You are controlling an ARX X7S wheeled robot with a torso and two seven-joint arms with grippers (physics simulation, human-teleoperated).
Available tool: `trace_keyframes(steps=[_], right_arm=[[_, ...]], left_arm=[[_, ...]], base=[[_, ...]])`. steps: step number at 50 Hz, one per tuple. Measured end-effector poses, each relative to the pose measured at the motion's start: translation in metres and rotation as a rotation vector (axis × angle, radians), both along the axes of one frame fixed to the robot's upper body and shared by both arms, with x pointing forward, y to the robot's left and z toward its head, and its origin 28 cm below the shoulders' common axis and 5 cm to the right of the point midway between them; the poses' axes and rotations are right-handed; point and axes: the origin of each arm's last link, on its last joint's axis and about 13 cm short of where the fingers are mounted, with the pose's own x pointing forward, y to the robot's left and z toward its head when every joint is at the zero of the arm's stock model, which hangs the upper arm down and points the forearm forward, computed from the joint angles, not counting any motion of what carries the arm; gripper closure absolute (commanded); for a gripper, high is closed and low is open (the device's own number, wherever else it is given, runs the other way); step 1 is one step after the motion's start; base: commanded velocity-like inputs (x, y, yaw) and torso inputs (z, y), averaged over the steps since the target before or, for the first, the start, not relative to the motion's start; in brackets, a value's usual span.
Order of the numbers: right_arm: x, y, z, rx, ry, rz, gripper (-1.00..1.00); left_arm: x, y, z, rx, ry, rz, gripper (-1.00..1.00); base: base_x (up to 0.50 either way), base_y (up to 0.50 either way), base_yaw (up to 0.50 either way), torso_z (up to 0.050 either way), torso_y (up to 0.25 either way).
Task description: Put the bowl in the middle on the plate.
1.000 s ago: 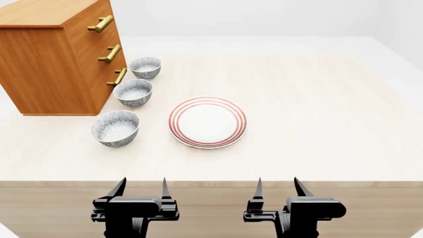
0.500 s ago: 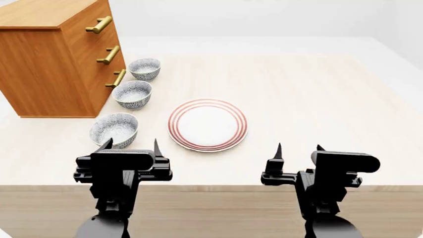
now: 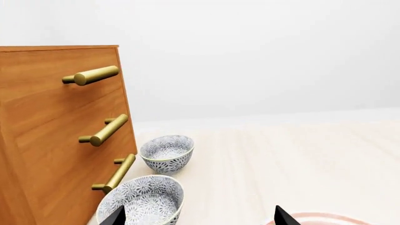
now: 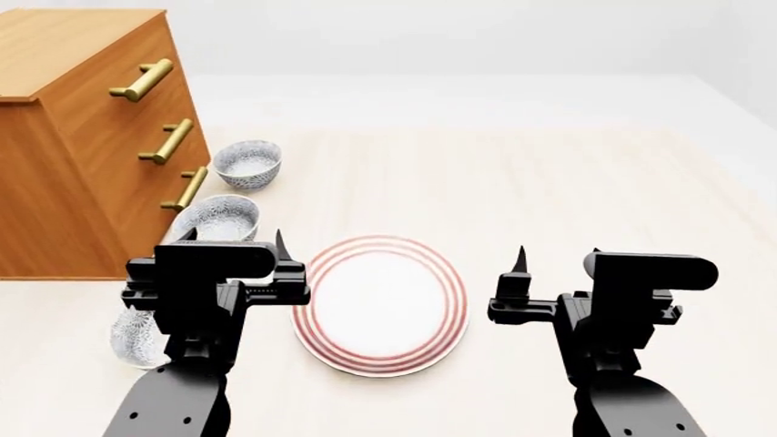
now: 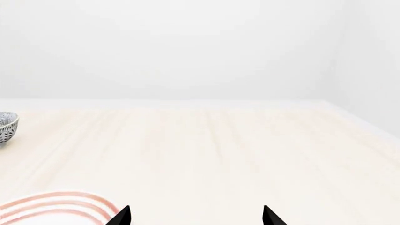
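Observation:
Three patterned bowls stand in a row beside the dresser. The middle bowl (image 4: pixel 218 217) (image 3: pixel 142 201) lies between the far bowl (image 4: pixel 247 162) (image 3: pixel 166 152) and the near bowl (image 4: pixel 131 339), which my left arm partly hides. The red-ringed plate (image 4: pixel 380 305) (image 3: pixel 325 219) (image 5: pixel 56 206) sits just right of them. My left gripper (image 4: pixel 237 244) (image 3: pixel 198 219) hovers open just short of the middle bowl, one fingertip lined up with it. My right gripper (image 4: pixel 559 259) (image 5: pixel 196 218) hovers open to the right of the plate, holding nothing.
A wooden dresser (image 4: pixel 85 137) (image 3: pixel 56 140) with brass handles stands at the left, close against the bowls. Light wooden tabletop (image 4: pixel 583 182) stretches to the right and back. A bowl's rim (image 5: pixel 6 129) shows at the edge of the right wrist view.
Both arms have risen and moved forward from the table's front edge to over the table. The head view has moved closer, and the left arm now covers part of the near bowl.

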Motion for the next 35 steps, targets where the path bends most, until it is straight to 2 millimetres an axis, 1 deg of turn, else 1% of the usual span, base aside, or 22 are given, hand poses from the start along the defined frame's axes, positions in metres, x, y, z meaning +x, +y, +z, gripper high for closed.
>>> trace_keyframes(steps=[24,35], right_arm=[[0.001,-0.0019,-0.0063,0.006,0.024,0.004,-1.0],[0.0017,-0.0021,-0.0068,0.013,0.024,0.007,-1.0]], left_arm=[[0.0039,0.0013,-0.0004,0.006,0.01,0.003,-1.0],[0.0046,0.0018,0.0024,0.011,0.026,-0.001,-1.0]], base=[[0.5,0.0,0.0,0.0,0.001],[0.0,0.0,0.0,0.0,0.0]])
